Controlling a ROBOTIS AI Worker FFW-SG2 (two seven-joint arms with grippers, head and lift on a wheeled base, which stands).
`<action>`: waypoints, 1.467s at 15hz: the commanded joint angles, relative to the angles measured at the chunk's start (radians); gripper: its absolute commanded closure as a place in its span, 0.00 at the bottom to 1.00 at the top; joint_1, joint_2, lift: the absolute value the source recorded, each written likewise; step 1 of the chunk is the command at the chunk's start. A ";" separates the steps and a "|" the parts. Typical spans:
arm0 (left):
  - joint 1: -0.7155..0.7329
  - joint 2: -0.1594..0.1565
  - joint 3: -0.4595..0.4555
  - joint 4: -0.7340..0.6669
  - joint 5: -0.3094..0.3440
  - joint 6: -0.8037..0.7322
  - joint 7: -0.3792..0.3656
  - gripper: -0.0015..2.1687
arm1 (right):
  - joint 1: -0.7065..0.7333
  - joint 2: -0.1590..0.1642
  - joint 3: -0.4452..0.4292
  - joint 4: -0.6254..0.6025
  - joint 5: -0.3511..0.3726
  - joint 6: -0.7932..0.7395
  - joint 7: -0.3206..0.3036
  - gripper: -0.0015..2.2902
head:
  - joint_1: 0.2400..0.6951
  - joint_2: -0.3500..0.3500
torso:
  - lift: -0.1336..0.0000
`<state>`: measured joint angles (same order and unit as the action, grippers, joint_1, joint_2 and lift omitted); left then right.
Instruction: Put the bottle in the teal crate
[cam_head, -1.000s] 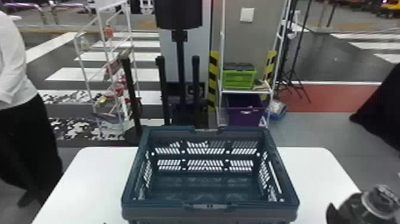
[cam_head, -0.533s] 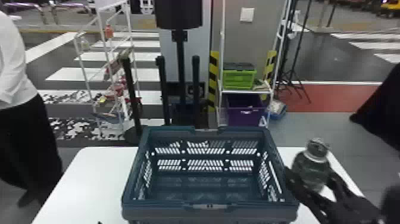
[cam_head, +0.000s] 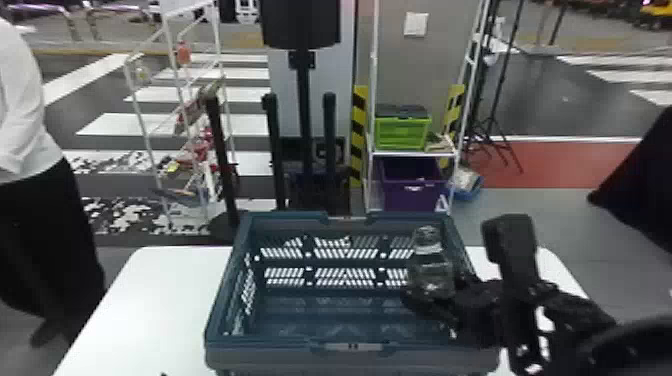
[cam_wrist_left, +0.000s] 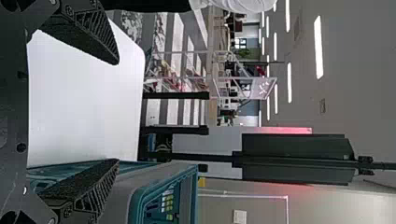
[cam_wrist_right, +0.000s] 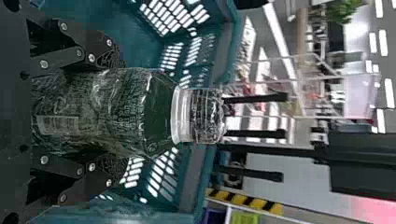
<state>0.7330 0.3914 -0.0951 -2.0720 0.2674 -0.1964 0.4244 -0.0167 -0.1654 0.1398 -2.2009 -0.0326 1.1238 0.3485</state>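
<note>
One clear bottle (cam_head: 432, 265) stands upright in the right gripper (cam_head: 440, 294), its jaws pinching the sides and its cap end free. It is at the right part of the opening of the teal crate (cam_head: 265, 342); whether its base touches the crate floor, I cannot tell. The crate sits on the white counter (cam_head: 135, 310). At the near edge, left of the crate, the left gripper (cam_head: 164, 374) has its jaws spread with nothing between them.

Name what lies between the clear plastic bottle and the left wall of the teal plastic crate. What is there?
Nothing: in the head view, the stretch from the bottle to the left wall of the crate is bare.
</note>
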 joint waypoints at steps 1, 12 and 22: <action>-0.007 0.000 0.000 0.001 0.001 0.012 0.002 0.07 | -0.103 0.021 0.069 0.095 0.000 0.044 0.000 0.92 | 0.57 0.50 | 1.00; -0.003 0.000 -0.002 0.000 -0.002 0.012 0.005 0.07 | -0.387 0.158 0.201 0.601 -0.012 -0.029 0.000 0.92 | 0.57 0.50 | 1.00; 0.008 -0.002 0.008 -0.007 -0.004 0.012 0.005 0.07 | -0.482 0.166 0.219 0.963 -0.015 -0.262 0.000 0.92 | 0.57 0.50 | 1.00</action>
<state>0.7411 0.3896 -0.0884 -2.0785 0.2650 -0.1848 0.4295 -0.4856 -0.0015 0.3580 -1.2765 -0.0469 0.8889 0.3481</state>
